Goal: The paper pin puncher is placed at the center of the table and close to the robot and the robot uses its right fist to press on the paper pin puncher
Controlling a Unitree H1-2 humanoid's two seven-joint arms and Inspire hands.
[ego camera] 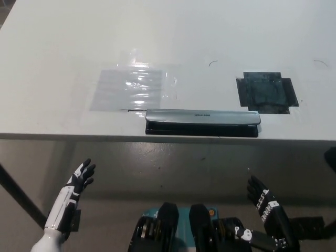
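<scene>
Below the counter (47, 52) edge, the black right hand (262, 202) and resting white left hand (79, 181) hang with fingers spread, while the paper pin puncher (202, 122), at the near rim, could slide off under an off-centre press.

Both the left hand (80, 178) and right hand (261, 197) hang low, fingers spread.

One head camera looks steeply down over the table (63, 63) edge (floor beyond).
</scene>
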